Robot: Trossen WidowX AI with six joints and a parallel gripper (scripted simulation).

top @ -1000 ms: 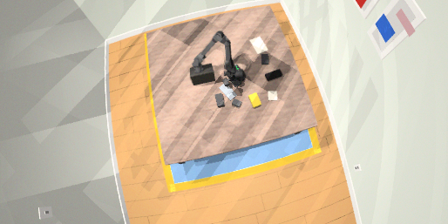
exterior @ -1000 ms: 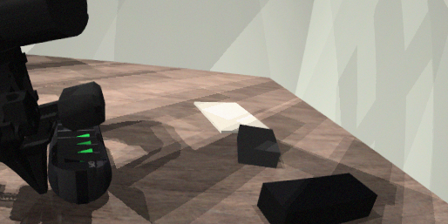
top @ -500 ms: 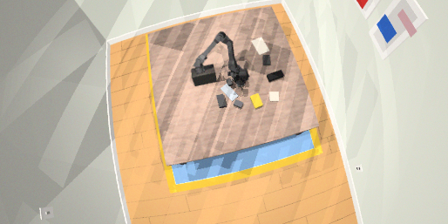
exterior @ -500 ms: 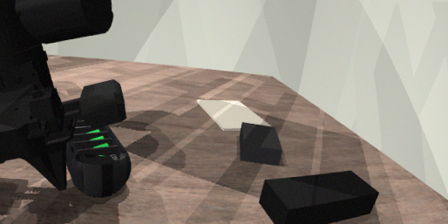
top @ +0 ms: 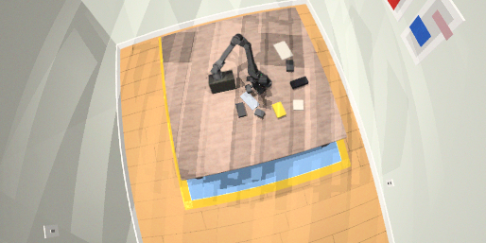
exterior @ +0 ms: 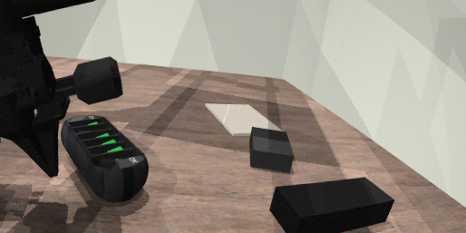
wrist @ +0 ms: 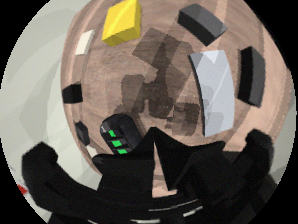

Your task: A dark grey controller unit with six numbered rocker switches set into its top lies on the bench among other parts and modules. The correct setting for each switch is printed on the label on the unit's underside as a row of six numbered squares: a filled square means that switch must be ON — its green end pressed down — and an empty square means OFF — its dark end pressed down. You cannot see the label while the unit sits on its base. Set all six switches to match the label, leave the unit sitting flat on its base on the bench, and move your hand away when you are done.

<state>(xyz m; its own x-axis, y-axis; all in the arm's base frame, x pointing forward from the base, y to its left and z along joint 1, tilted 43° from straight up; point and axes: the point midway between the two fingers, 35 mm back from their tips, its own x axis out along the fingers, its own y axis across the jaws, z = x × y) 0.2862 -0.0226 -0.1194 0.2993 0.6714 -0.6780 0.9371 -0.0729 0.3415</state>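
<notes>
The dark grey controller unit (exterior: 123, 179) (wrist: 123, 131) sits upright on its base on the bench (exterior: 190, 188). Its switches face up. In the exterior view, green wedges show on several switches, with ON print near both ends of the row. In the wrist view three green patches show and the fingers hide the rest. The label underneath is hidden. My gripper (exterior: 55, 174) (wrist: 153, 129) is shut and empty. It points down beside the unit, left of it in the exterior view, apart from it. In the top view the arm covers the unit's area.
A pale blue plate (top: 249, 100) (wrist: 216, 92), a dark block (top: 241, 110) (wrist: 251, 77), a grey block (top: 259, 112) (wrist: 200, 22) and a yellow block (top: 279, 110) (wrist: 121, 22) lie nearby. A black block (top: 299, 82) (exterior: 333, 203), a smaller block (top: 289, 65) (exterior: 272, 151) and a white plate (top: 283, 50) (exterior: 245, 117) lie farther off.
</notes>
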